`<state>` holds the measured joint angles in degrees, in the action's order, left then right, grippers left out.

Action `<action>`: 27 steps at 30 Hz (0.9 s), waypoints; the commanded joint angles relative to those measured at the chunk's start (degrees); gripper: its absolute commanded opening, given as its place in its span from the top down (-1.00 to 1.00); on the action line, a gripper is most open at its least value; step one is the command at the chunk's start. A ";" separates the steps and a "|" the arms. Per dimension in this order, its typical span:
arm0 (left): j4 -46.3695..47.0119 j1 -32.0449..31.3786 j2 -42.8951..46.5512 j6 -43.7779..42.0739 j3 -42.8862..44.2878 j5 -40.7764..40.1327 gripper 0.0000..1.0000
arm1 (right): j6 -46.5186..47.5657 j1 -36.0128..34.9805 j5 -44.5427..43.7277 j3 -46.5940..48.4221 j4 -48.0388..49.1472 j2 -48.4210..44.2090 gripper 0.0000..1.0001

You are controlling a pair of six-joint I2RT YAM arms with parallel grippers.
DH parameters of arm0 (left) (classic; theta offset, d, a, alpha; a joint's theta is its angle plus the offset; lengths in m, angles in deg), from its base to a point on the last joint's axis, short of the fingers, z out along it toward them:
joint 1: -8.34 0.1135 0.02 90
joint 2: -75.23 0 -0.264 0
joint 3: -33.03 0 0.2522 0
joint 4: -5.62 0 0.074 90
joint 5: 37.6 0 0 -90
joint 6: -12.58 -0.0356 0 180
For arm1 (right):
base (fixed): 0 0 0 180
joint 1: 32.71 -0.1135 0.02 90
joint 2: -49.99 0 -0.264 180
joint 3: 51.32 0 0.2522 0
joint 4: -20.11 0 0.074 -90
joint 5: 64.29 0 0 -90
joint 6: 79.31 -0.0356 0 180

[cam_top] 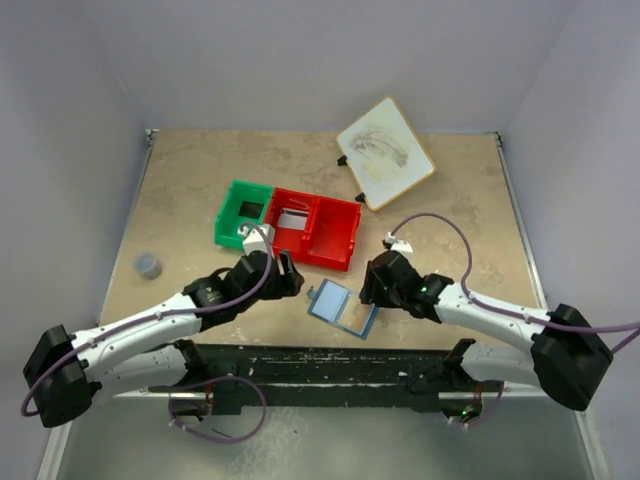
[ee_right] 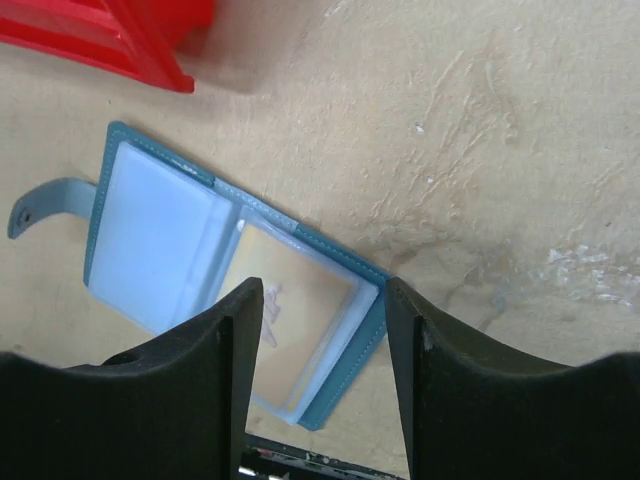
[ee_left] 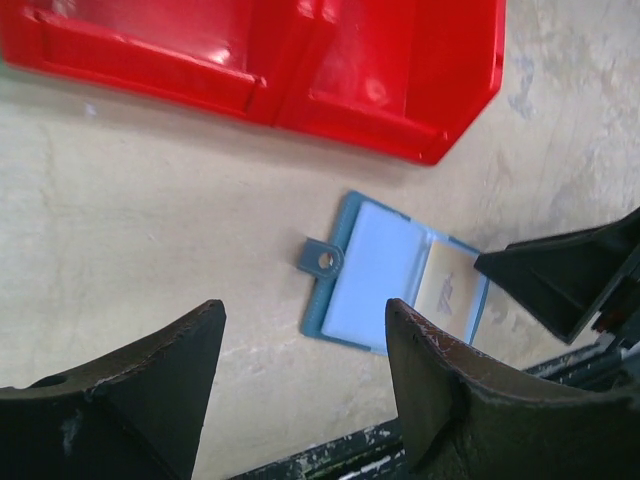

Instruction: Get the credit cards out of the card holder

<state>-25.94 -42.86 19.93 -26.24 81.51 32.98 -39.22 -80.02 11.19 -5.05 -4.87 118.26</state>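
The card holder (cam_top: 341, 307) lies open on the table, pale blue inside with a dark blue rim and a strap (ee_right: 40, 203) at its left. In its right panel sits a tan-orange credit card (ee_right: 305, 330) behind a clear window; the left panel (ee_left: 375, 265) shows only pale blue. My right gripper (ee_right: 322, 290) is open just above that right panel, its fingers either side of the card's outer end. Also open, my left gripper (ee_left: 305, 325) hovers over bare table just left of the holder (ee_left: 395, 275), with nothing between its fingers.
A red bin (cam_top: 318, 228) and a green bin (cam_top: 245, 212) stand just behind the holder. A white wood-rimmed board (cam_top: 385, 153) lies at the back right, and a small grey object (cam_top: 149, 264) sits at the left. The dark front rail (cam_top: 330, 362) runs close below the holder.
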 commanded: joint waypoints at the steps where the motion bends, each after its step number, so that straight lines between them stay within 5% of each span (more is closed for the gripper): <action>1: 6.60 -4.30 -2.77 0.67 -1.49 4.87 -0.26 | -2.34 3.36 3.20 -1.15 3.76 -4.25 -0.11; 7: 11.21 -12.48 -8.44 7.97 -3.53 5.50 -0.26 | 4.44 7.58 8.10 0.85 8.63 1.58 -0.11; 19: 29.63 -13.84 -21.83 21.75 -8.36 10.49 -0.26 | 1.64 8.24 19.13 -6.05 15.08 4.45 -0.08; 27: 16.06 -12.20 -23.03 18.70 -1.23 -4.31 -0.26 | -4.51 2.56 25.64 -11.32 22.08 2.49 -0.04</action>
<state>-4.20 -56.31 -3.61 -6.09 76.52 37.73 -39.99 -73.88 31.10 -14.23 14.10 120.44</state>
